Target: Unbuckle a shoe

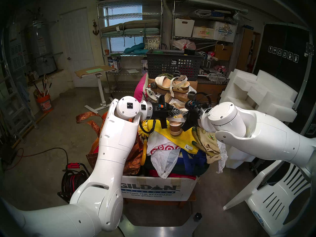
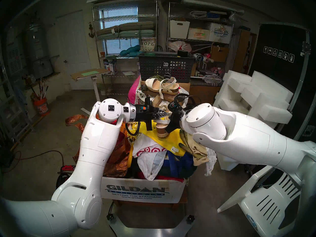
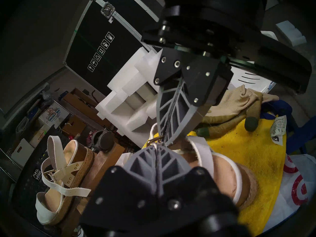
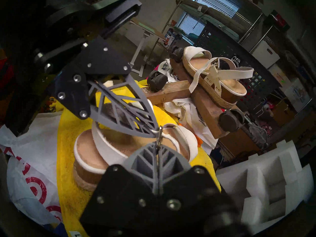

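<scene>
Two pincers are working at one ankle buckle.

We are holding the shoe [image 1: 176, 127] heel-toward-us on the yellow towel [image 1: 186, 137], atop the cluttered box [image 2: 143, 190], with its unbuckled twin sandal [image 1: 172, 85] lying well apart on the wooden dolly [image 4: 171, 93] behind. We are keeping the left pincer [image 3: 159, 143] clenched on the thin white strap just beside the small metal buckle [image 3: 154, 139], and the right pincer [image 4: 158, 142] clenched on the buckle hardware itself; the two sets of tips are meeting almost nose to nose above the footbed. We are judging the wedge sole stiff and moderately heavy, likely to stay put on the soft towel, while the strap is limp and narrow and the buckle small and slippery. We are therefore favouring holds on the strap end and buckle frame, never the sole.
</scene>
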Tool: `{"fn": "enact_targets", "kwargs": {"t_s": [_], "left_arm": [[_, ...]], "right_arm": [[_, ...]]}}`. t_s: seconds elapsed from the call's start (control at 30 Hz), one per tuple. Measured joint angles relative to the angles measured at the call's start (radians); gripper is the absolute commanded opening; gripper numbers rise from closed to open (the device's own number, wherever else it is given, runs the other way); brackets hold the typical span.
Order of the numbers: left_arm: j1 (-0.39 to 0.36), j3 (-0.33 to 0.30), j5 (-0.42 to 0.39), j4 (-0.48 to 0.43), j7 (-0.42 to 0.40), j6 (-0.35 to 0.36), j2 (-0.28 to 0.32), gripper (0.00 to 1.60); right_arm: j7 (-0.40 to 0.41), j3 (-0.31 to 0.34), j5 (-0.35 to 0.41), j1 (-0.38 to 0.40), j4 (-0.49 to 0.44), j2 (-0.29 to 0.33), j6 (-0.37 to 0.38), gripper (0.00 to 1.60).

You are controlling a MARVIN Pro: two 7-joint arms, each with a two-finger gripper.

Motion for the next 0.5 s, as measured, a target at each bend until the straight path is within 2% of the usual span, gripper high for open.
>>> {"fn": "enact_targets", "kwargs": {"t_s": [0.33, 0.5], "left_arm": [[0.001, -0.013, -0.003, -0.002, 0.004, -0.007, 0.000, 0.00], [0.004, -0.014, -0.005, -0.003, 0.004, -0.009, -0.003, 0.00]], "right_arm": [[-0.149, 0.053, 0.114, -0.055, -0.023, -0.001, -0.028, 0.00], [-0.192, 0.069, 0.150, -0.074, -0.030, -0.001, -0.048, 0.00]]}}
